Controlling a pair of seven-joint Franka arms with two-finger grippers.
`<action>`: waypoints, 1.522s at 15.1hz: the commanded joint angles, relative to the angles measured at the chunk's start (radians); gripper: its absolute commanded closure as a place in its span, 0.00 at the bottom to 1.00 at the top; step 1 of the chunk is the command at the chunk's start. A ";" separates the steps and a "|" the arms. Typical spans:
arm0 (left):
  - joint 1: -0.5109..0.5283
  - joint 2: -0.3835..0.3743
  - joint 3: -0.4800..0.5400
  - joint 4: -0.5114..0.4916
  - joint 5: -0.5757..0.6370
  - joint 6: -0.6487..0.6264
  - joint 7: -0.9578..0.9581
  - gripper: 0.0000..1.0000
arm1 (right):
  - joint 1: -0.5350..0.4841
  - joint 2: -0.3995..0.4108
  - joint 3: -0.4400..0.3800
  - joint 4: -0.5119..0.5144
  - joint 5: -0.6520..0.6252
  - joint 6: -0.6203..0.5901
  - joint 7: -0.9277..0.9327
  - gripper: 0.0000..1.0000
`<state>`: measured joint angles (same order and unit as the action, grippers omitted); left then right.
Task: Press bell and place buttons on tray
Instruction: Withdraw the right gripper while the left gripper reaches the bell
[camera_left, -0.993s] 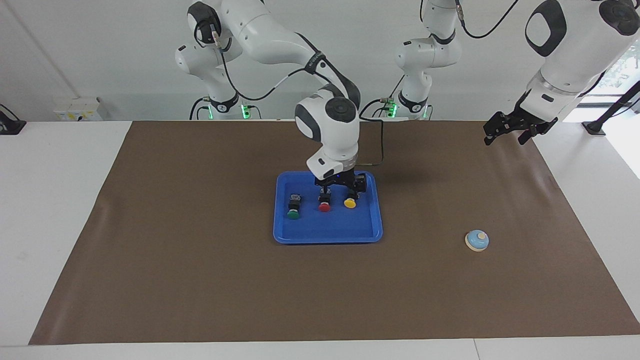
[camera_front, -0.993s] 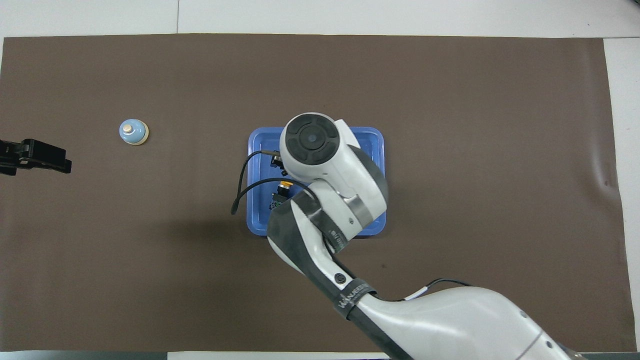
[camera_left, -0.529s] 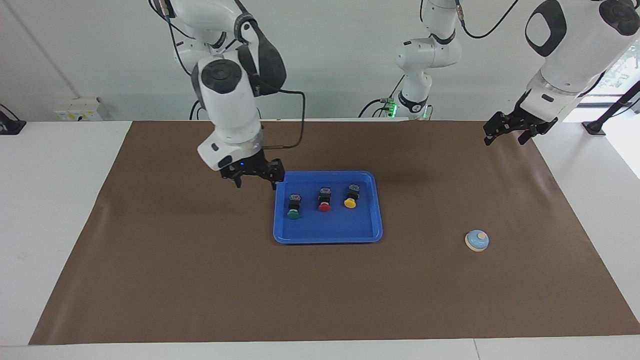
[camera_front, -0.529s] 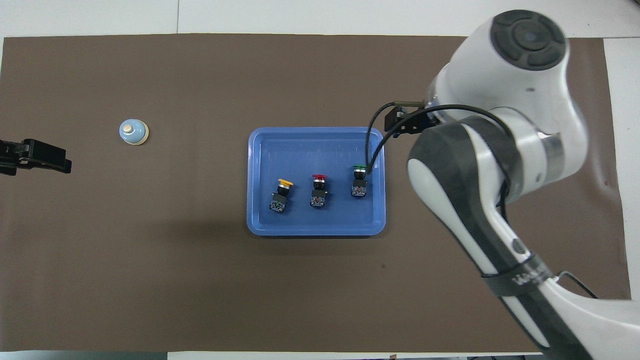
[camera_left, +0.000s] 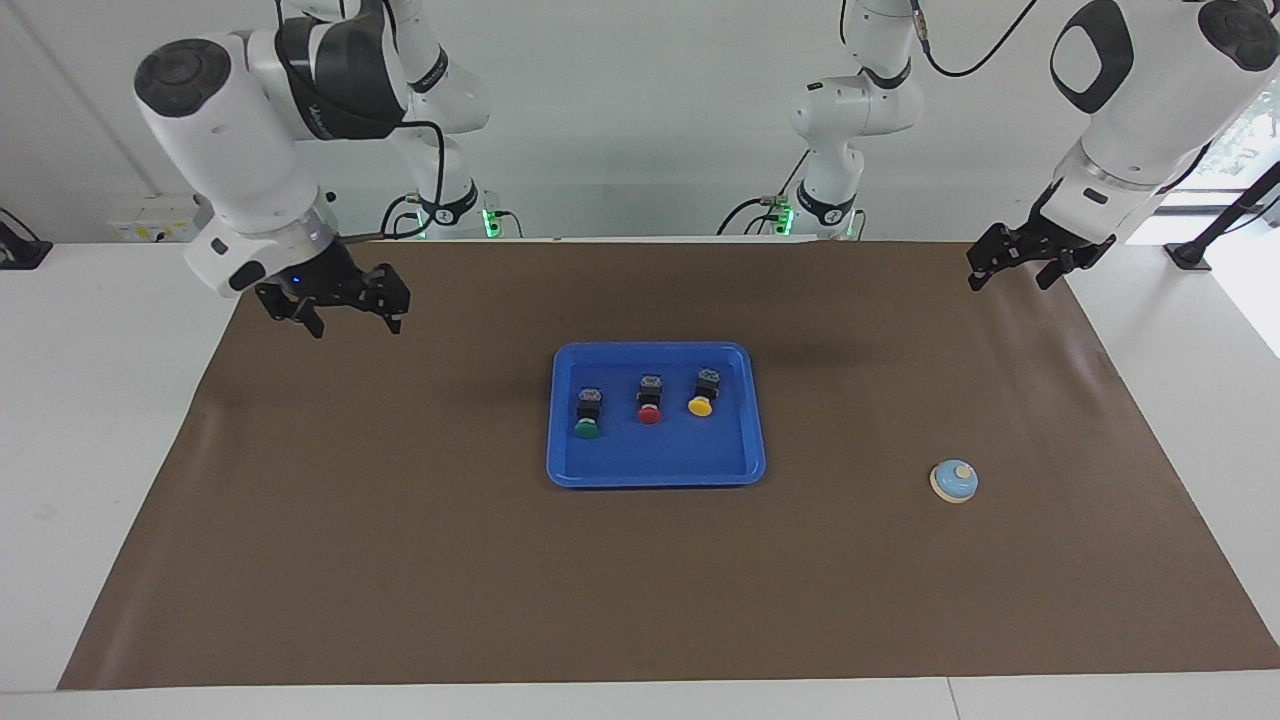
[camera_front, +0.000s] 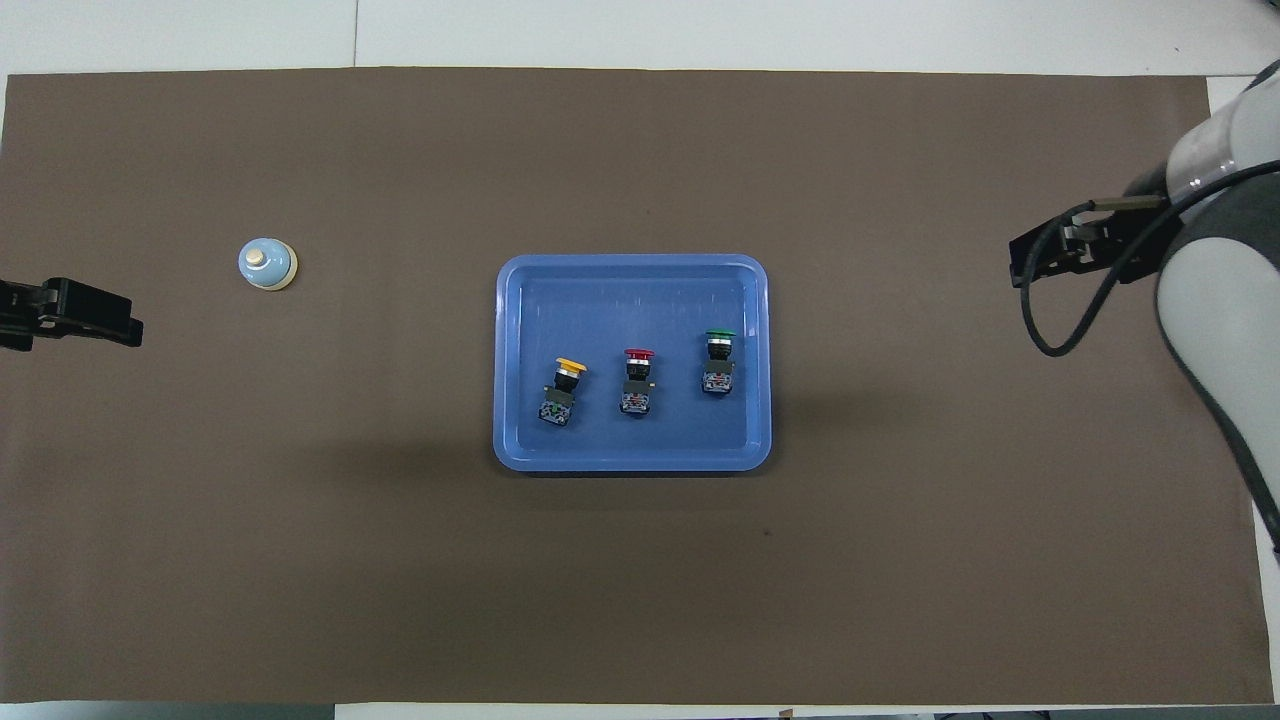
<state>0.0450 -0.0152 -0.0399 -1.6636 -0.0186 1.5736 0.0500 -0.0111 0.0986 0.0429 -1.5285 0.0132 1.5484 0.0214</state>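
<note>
The blue tray lies mid-table, also in the overhead view. In it lie the green button, red button and yellow button in a row, caps pointing away from the robots. They show from overhead too: yellow, red, green. The light-blue bell stands on the mat toward the left arm's end. My right gripper is open and empty, raised over the mat at the right arm's end. My left gripper is open, raised over the mat's side edge, and waits.
A brown mat covers most of the white table. The arms' bases with their cables stand along the table's edge nearest the robots.
The right gripper was low in the tray at the red and yellow buttons. It has risen empty and swung out to the right arm's end. The left arm has not moved.
</note>
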 joint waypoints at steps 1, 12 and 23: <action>0.003 -0.020 0.002 -0.019 -0.009 0.000 0.007 0.00 | -0.046 -0.111 0.017 -0.056 -0.004 -0.071 -0.034 0.00; -0.008 0.026 0.001 -0.052 0.003 0.216 0.019 1.00 | -0.083 -0.163 0.028 -0.119 -0.022 -0.042 -0.061 0.00; 0.007 0.420 0.008 0.085 -0.017 0.482 0.007 1.00 | -0.084 -0.165 0.026 -0.111 -0.033 -0.057 -0.061 0.00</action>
<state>0.0478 0.3439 -0.0343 -1.6462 -0.0232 2.0502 0.0541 -0.0734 -0.0427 0.0565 -1.6142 -0.0119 1.4859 -0.0127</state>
